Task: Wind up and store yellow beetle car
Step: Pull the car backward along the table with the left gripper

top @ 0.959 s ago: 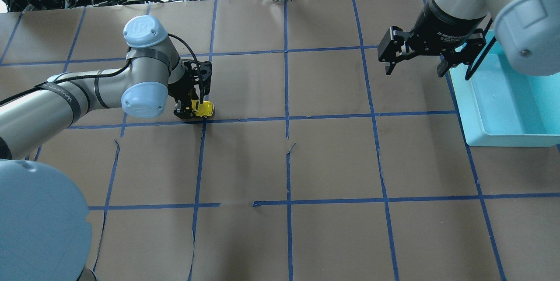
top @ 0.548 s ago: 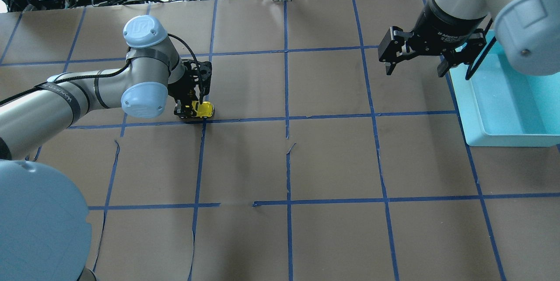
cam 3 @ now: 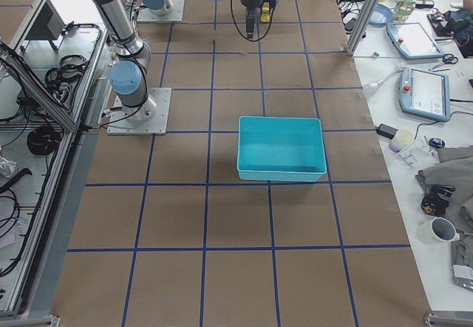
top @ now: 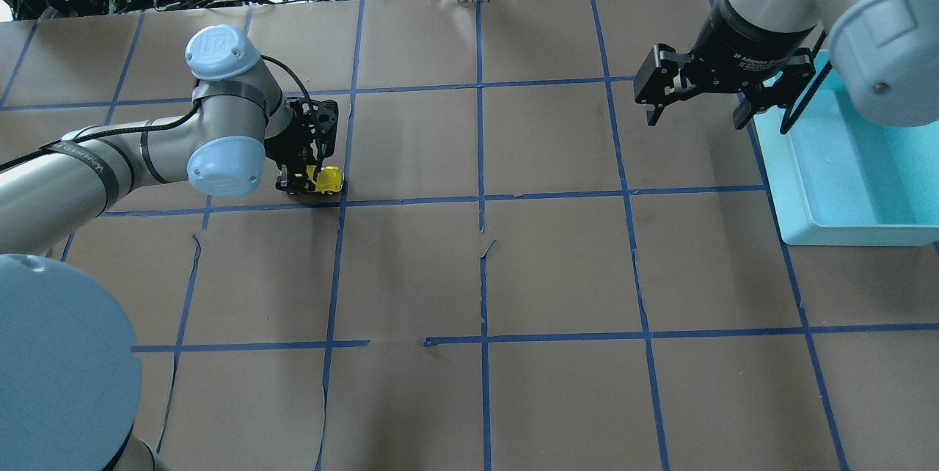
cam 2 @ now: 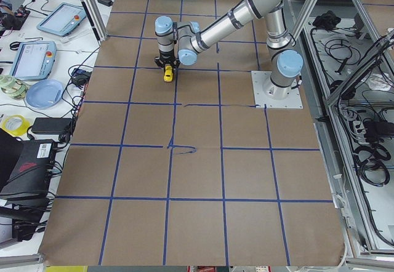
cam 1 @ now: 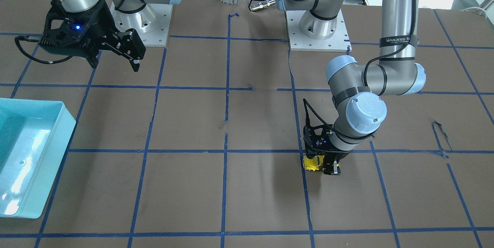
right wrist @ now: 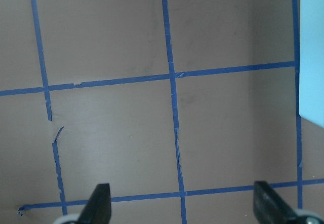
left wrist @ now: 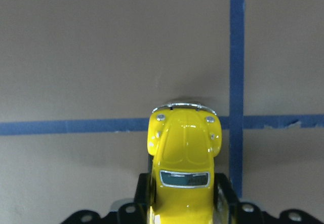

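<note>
The yellow beetle car (top: 328, 178) is a tiny glossy toy with dark windows. It sits low on the brown paper, just beside a blue tape crossing at the table's left. My left gripper (top: 308, 182) is shut on its rear half, and the nose sticks out ahead of the fingers in the left wrist view (left wrist: 185, 150). The car also shows in the front view (cam 1: 312, 163) under the left gripper (cam 1: 323, 166). My right gripper (top: 694, 120) hangs open and empty above the table at the far right, next to the bin. Its fingertips (right wrist: 99, 202) stand wide apart.
A teal bin (top: 851, 235) stands at the right edge of the table, also in the front view (cam 1: 58, 132) and the right view (cam 3: 281, 170). Blue tape lines grid the brown paper. Cables and devices lie beyond the far edge.
My left arm has moved a little to the left, drawing the yellow car with it along the paper. The right arm has not moved.
</note>
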Motion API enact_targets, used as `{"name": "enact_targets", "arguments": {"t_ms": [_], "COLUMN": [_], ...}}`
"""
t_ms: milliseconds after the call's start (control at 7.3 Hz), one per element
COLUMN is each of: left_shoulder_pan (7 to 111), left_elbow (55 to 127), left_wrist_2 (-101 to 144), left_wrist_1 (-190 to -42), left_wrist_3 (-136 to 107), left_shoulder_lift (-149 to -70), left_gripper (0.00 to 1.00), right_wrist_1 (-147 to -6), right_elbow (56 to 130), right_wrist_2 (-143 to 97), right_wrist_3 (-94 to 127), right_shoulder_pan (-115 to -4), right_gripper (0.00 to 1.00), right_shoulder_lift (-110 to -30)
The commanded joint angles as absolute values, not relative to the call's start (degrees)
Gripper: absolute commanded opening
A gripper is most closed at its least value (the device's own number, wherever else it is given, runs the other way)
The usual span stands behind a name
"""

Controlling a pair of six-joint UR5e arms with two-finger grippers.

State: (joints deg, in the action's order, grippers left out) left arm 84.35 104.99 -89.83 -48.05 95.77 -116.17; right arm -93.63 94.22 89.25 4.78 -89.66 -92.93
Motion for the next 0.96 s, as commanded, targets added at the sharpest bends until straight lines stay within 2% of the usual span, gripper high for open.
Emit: {"name": "enact_targets", "arguments": {"t_ms": [0,822], "left_shoulder_pan": [83.0,76.0], "left_elbow": [106.1,106.2], "left_wrist_2": [-89.8,-89.7], "left_wrist_1": [-46.2,-45.5], "left_wrist_3": [96.1,102.3], "left_shoulder_lift": [-116.3,-116.3], "left_gripper": [0.20,0.20], "right_wrist_1": [-93.7,-93.6], "right_elbow": [94.2,94.3], "right_wrist_2": [89.2,89.2], "right_wrist_3": [4.7,4.7], "right_shoulder_pan": [-89.7,-89.6], "right_gripper": [1.00,1.00], "right_shoulder_lift": [-92.9,-93.0]}}
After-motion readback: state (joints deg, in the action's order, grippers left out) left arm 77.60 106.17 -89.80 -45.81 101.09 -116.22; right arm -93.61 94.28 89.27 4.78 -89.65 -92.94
